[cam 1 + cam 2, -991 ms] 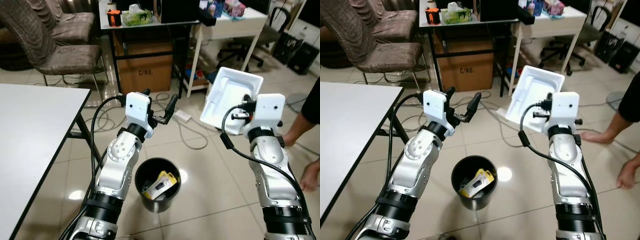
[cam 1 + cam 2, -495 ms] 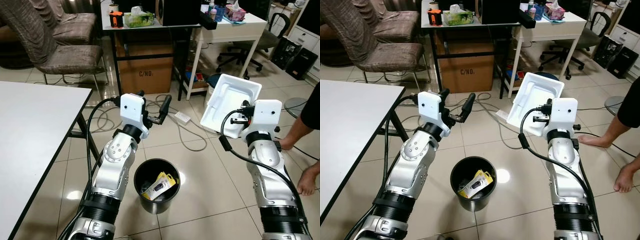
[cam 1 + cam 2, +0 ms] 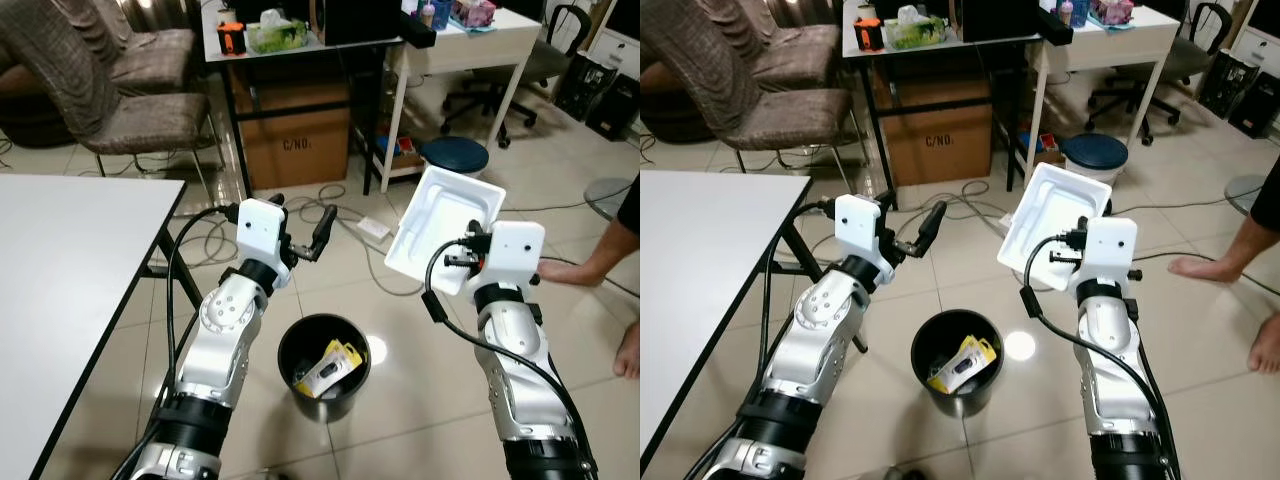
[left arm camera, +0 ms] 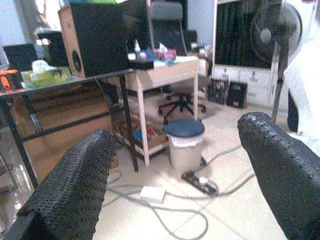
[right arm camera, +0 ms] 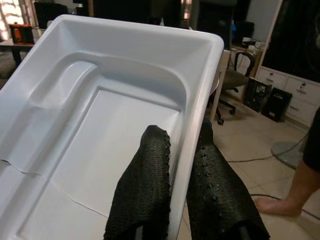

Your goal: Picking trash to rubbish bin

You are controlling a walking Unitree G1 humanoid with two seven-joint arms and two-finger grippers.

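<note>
Right end effector [image 5: 172, 190] clamped on the rim of a white tray [image 3: 442, 228], held tilted in the air at 2 o'clock from the bin [image 3: 323, 366]. Left end effector [image 3: 302, 222], fingers apart and empty, at 11 o'clock from the bin. Bin on the tiled floor [image 3: 420, 400], holding a yellow packet [image 3: 330, 365]. White counter [image 3: 70, 280] at 9 o'clock.

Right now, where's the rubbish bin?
The black rubbish bin stands on the tiled floor between the arms, below and left of the white plastic tray pinched in the right gripper.
</note>
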